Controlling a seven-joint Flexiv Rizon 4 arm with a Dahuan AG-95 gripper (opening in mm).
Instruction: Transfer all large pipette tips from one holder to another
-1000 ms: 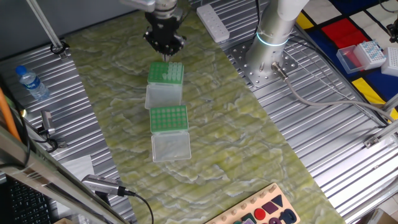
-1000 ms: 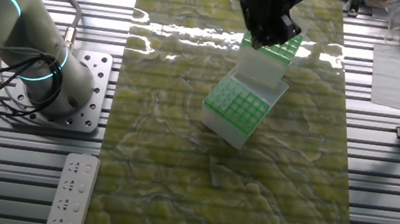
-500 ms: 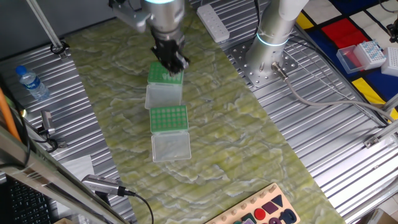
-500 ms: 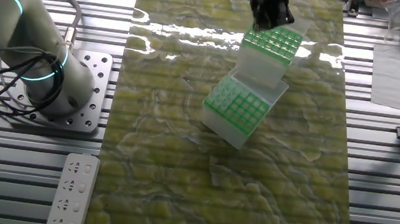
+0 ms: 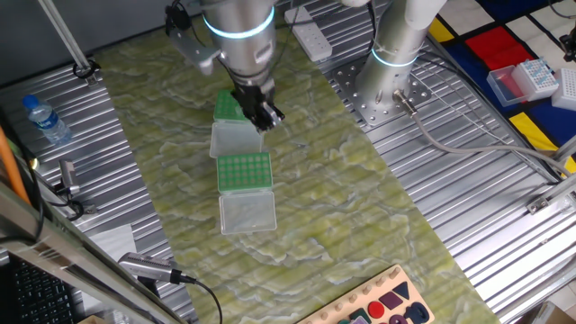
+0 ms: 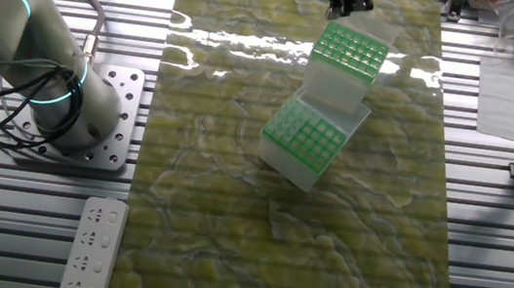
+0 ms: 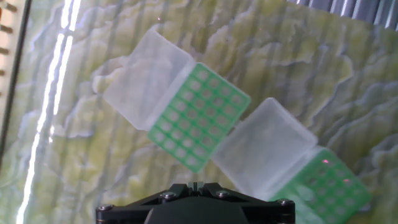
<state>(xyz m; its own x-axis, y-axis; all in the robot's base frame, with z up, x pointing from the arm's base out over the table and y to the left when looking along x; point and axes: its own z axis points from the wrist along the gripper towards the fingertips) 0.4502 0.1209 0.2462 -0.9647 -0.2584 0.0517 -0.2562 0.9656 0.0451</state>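
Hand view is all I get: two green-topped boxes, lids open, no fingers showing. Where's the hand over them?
Observer: The hand hangs over the near box, the one whole in the middle of your view.
Operator: Touching it?
Observer: The other fixed view shows it apart, above the green top.
Operator: Anything else around?
Observer: A water bottle sits on the ribbed metal table, off to the side.

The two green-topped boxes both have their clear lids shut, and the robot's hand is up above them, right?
Not quite: both green-topped boxes have their clear lids flipped open, lying flat beside the green grids, as the hand view shows. The gripper is indeed above them.
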